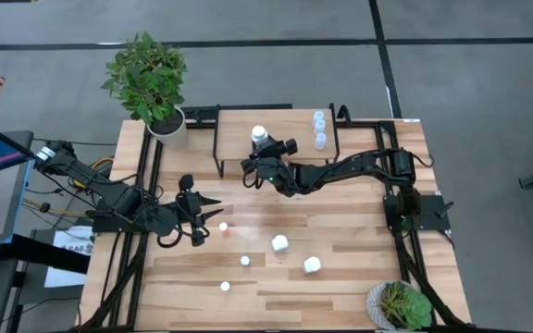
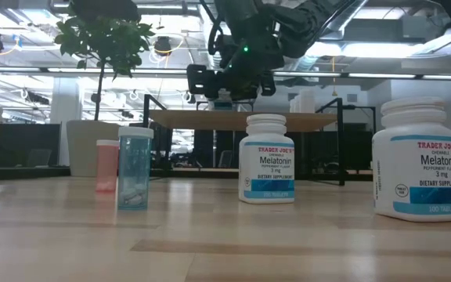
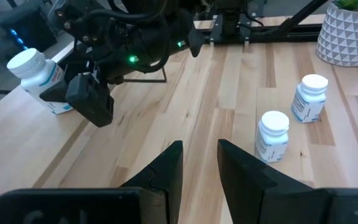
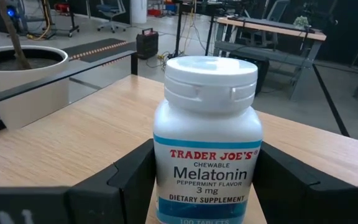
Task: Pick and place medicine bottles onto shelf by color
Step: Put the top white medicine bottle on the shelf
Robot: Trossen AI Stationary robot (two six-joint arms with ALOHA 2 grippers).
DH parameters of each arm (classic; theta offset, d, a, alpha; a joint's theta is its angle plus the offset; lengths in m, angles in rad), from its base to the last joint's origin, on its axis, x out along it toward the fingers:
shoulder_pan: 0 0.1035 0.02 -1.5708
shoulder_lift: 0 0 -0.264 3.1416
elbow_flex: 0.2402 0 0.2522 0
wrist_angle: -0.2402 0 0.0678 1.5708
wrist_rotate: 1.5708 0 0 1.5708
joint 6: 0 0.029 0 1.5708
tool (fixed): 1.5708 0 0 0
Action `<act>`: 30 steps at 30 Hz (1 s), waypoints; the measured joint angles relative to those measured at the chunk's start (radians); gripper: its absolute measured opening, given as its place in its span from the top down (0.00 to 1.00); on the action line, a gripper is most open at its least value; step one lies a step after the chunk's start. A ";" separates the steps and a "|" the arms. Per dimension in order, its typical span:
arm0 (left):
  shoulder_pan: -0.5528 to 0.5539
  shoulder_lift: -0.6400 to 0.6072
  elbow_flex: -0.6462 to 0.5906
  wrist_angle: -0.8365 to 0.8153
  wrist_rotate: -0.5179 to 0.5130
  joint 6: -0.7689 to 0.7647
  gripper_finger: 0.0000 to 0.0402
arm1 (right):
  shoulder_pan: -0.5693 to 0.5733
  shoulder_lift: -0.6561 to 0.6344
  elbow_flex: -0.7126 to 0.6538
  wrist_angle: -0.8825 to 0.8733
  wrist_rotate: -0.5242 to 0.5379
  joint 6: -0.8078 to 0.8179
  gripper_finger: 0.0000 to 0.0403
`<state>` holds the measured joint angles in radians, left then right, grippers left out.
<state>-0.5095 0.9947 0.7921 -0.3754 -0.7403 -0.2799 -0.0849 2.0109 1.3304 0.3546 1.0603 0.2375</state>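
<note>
My right gripper (image 1: 261, 150) is over the light-wood shelf (image 1: 294, 159) at the back and is shut on a white melatonin bottle (image 4: 207, 137), which also shows in the high view (image 1: 259, 135). Three pale blue bottles (image 1: 319, 129) stand on the shelf's right part. My left gripper (image 1: 209, 208) is open and empty above the table's left part. On the table stand two chunky white bottles (image 1: 280, 243) (image 1: 312, 265) and three small bottles (image 1: 222, 226) (image 1: 245, 261) (image 1: 225, 287). My right gripper pinches the white bottle's lower body (image 4: 166, 186) between its two fingers (image 4: 132, 177), one on each side. The fingers come about level from the table's near right side. The bottle stands upright, cap up, over the shelf top; whether its base rests there I cannot tell.
A potted plant (image 1: 151, 83) stands at the shelf's far left, another (image 1: 401, 305) at the table's near right corner. In the low view a pale blue bottle (image 2: 135, 168) and a red one (image 2: 106, 166) stand left of the two white ones (image 2: 266, 159) (image 2: 417, 160).
</note>
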 joint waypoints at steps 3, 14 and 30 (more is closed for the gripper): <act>0.000 0.000 0.000 -0.003 0.000 -0.003 0.78 | 0.000 0.000 0.000 0.000 0.000 -0.002 0.38; 0.000 0.000 0.000 -0.002 0.000 -0.005 0.78 | 0.000 -0.001 0.000 -0.002 -0.008 -0.010 0.38; 0.000 0.000 0.000 -0.002 0.000 -0.005 0.78 | -0.001 -0.001 0.000 0.000 0.007 -0.060 0.32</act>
<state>-0.5091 0.9947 0.7918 -0.3779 -0.7403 -0.2848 -0.0858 2.0095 1.3300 0.3547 1.0674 0.1780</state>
